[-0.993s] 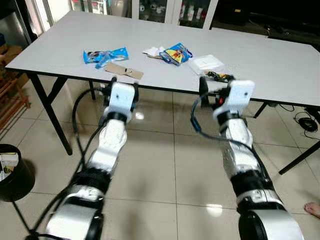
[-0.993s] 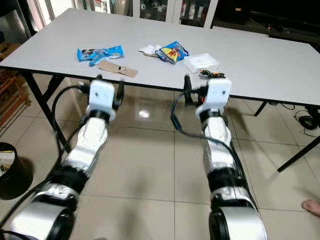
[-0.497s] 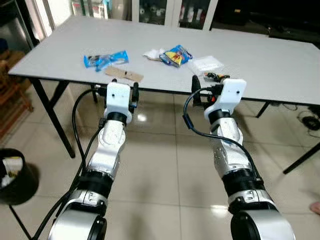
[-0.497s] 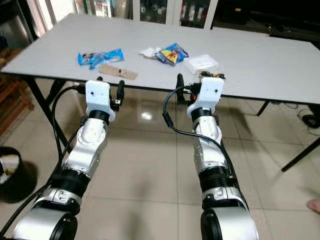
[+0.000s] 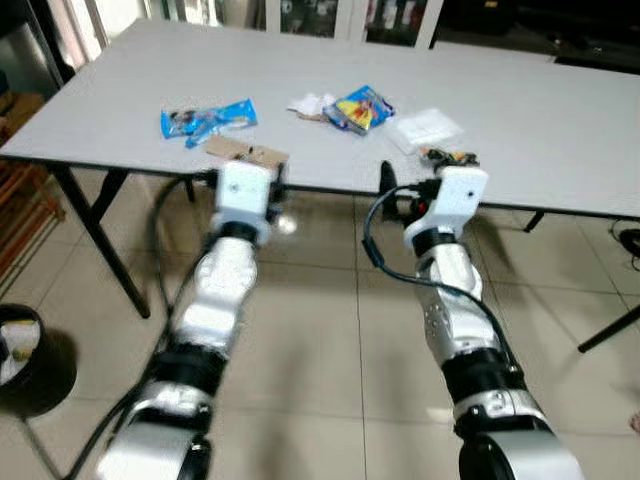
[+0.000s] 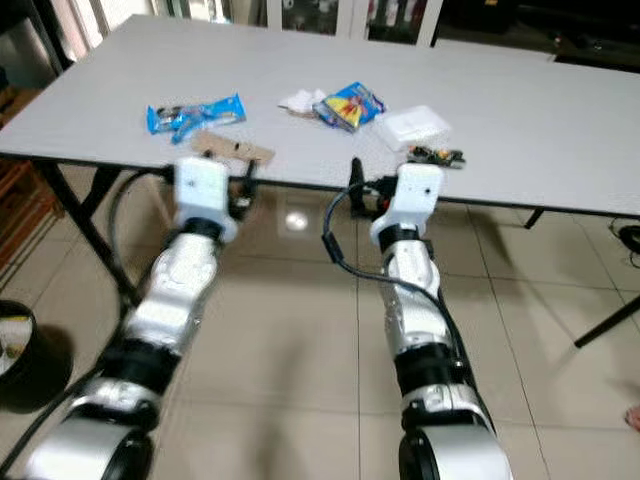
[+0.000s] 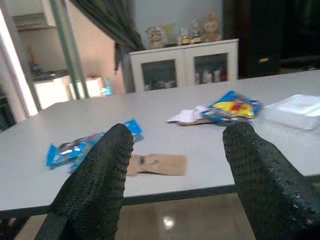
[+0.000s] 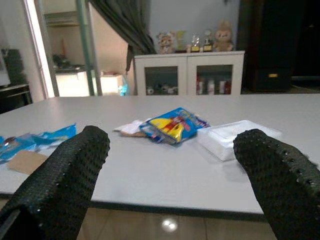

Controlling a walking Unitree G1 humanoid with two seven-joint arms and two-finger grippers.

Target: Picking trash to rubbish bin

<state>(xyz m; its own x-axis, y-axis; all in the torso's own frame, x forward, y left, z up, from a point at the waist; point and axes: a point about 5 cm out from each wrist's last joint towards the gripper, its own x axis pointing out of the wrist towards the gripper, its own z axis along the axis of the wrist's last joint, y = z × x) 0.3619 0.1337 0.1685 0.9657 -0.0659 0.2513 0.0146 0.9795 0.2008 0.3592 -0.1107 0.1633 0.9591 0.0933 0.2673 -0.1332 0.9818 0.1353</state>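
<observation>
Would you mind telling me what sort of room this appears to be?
Probably a home dining or living room: a long grey table on a tiled floor, and a white glass-door cabinet topped with figurines.

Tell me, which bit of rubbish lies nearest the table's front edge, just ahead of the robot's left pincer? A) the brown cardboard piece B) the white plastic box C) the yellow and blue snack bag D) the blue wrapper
A: the brown cardboard piece lies by the table edge, right ahead of the open left pincer; the blue wrapper sits farther back.
</observation>
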